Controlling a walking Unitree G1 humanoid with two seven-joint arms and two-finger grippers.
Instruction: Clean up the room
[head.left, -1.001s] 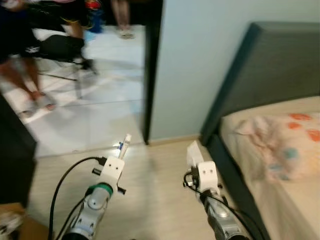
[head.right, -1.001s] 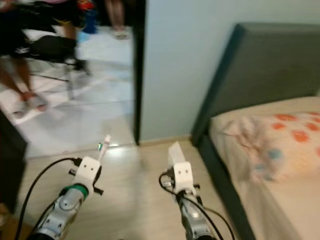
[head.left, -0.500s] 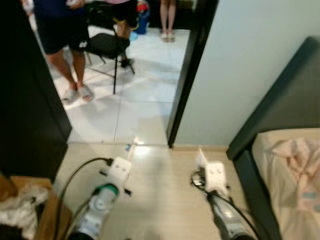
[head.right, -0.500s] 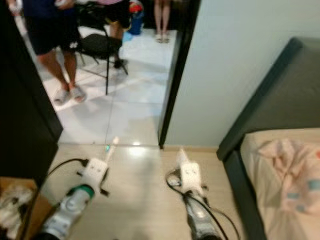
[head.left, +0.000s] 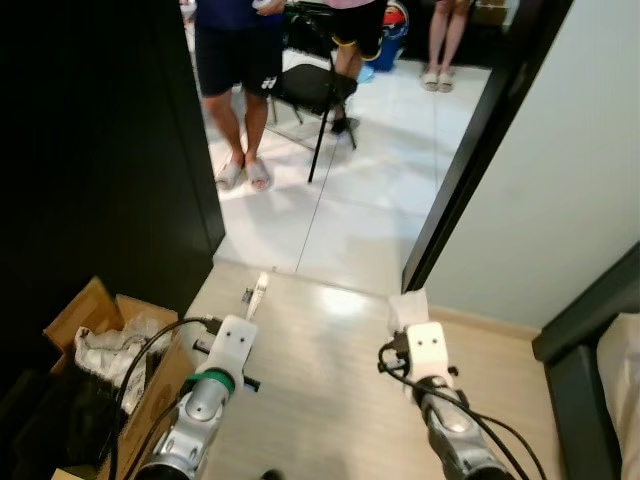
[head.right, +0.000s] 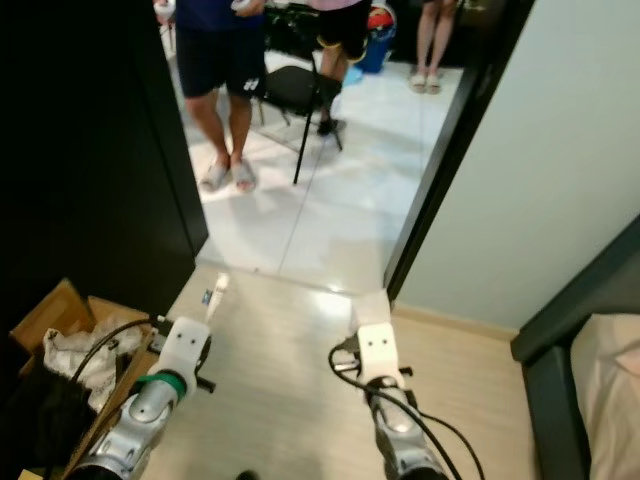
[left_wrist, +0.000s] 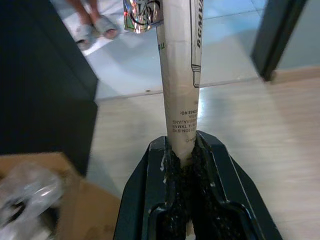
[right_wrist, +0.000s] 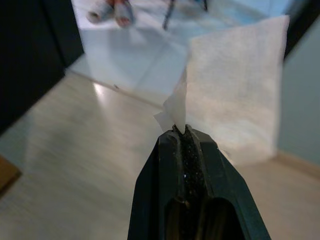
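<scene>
So the left claw (left_wrist: 182, 150) is clamped tight on a slim beige printed tube (left_wrist: 180, 75), which sticks straight out ahead of it over the pale wood-look floor (head.left: 320, 390). The right claw (right_wrist: 182, 131) is pinched closed on a thin white square tissue (right_wrist: 235, 80), held up in the air near the dark doorframe (head.left: 470, 150). Low on the robot's left sits an open brown cardboard box (head.left: 90, 310) stuffed with crumpled white plastic bags (head.left: 110, 345). Through the doorway there's a person's legs in grey slippers (head.left: 243, 130) beside a black folding chair (head.left: 315, 90) on white tiles.
</scene>
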